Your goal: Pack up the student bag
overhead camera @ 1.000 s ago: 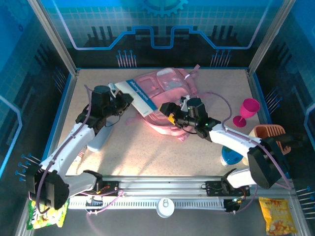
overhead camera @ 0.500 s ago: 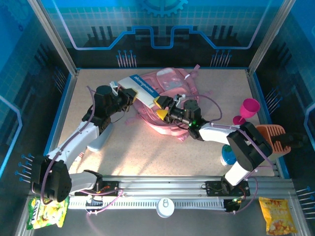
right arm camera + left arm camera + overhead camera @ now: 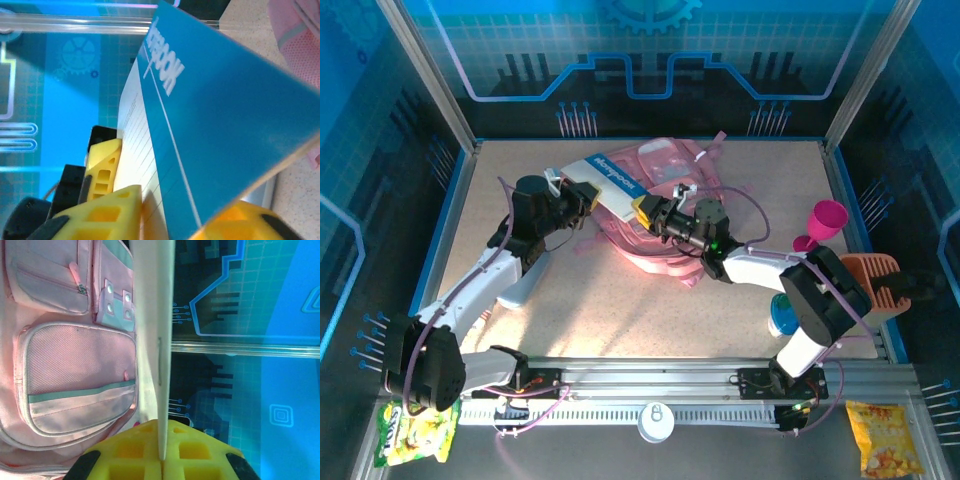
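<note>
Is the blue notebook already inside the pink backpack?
No, the blue notebook is in plain sight, slanting over the pink backpack on its left side, with the left tool gripping its left end.

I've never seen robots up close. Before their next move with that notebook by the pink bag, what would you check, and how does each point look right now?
1. Grip of the left end effector on the notebook: ok, its fingers are shut on the notebook's edge.
2. Grip of the right end effector on the notebook: not yet, there is a finger on each side but they are still closing.
3. Notebook near the student bag: ok, it overlaps the bag's left side in the top view.
4. Bag's main compartment open: cannot tell.
5. The goblet out of the way: ok, it stands apart on the right.
</note>
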Controlling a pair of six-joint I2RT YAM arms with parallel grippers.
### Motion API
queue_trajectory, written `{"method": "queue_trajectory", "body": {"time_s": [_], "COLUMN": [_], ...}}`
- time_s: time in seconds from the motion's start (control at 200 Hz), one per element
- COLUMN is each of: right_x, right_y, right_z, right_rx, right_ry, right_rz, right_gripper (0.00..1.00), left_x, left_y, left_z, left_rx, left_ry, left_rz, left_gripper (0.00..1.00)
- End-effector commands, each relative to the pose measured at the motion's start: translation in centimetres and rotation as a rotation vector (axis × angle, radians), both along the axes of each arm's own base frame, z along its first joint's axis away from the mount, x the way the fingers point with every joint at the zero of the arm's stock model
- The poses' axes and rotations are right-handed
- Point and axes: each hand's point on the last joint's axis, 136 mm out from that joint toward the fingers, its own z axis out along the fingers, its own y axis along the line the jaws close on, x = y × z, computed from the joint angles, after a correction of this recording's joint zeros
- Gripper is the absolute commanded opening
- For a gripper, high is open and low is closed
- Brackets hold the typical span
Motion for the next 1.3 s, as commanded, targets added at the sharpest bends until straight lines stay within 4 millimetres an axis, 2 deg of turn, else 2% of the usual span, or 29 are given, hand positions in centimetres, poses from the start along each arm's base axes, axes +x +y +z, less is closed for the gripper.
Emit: {"method": "queue_trajectory", "body": {"time_s": [0.0, 0.11, 0.255, 0.355, 0.45, 0.57, 0.715, 0.84, 0.951, 1.051, 1.296], "right_x": [0.2, 0.0, -0.2, -0.5, -0.9, -1.9, -3.3, -4.1, -4.6, -5.0, -5.8], "right_y": [-0.8, -2.4, -5.2, -8.0, -11.1, -15.5, -19.5, -21.9, -23.1, -24.0, -25.6], "right_z": [1.5, 1.5, 1.5, 1.4, 1.1, 1.5, 2.3, 2.6, 2.7, 2.6, 2.5], "right_rx": [-0.054, -0.142, -0.259, -0.361, -0.480, -0.624, -0.714, -0.753, -0.775, -0.784, -0.793], "right_ry": [-0.060, -0.077, -0.108, -0.105, -0.101, -0.086, -0.077, -0.062, -0.044, -0.029, 0.000], "right_rz": [-0.017, -0.057, -0.115, -0.174, -0.234, -0.327, -0.409, -0.452, -0.474, -0.492, -0.528], "right_gripper": [0.18, 0.10, 0.05, 0.05, 0.05, 0.05, 0.05, 0.06, 0.06, 0.06, 0.07], "left_x": [-1.0, -1.6, -2.2, -2.3, -2.2, -1.6, -0.6, 0.1, 0.3, 0.8, 2.4], "left_y": [-0.2, 0.1, 0.2, -0.7, -2.5, -5.8, -9.0, -11.5, -13.3, -14.4, -15.6], "left_z": [-0.1, -1.1, -2.9, -4.5, -5.5, -6.7, -8.6, -9.9, -11.5, -12.9, -16.1], "left_rx": [0.061, 0.151, 0.323, 0.459, 0.601, 0.756, 0.899, 1.014, 1.184, 1.320, 1.468], "left_ry": [-0.015, 0.003, 0.015, 0.030, 0.010, -0.029, -0.071, -0.128, -0.189, -0.214, -0.152], "left_rz": [-0.046, -0.069, -0.133, -0.203, -0.284, -0.412, -0.543, -0.656, -0.750, -0.812, -0.866], "left_gripper": [0.17, 0.29, 0.59, 0.70, 0.79, 0.84, 0.86, 0.84, 0.80, 0.72, 0.60]}}
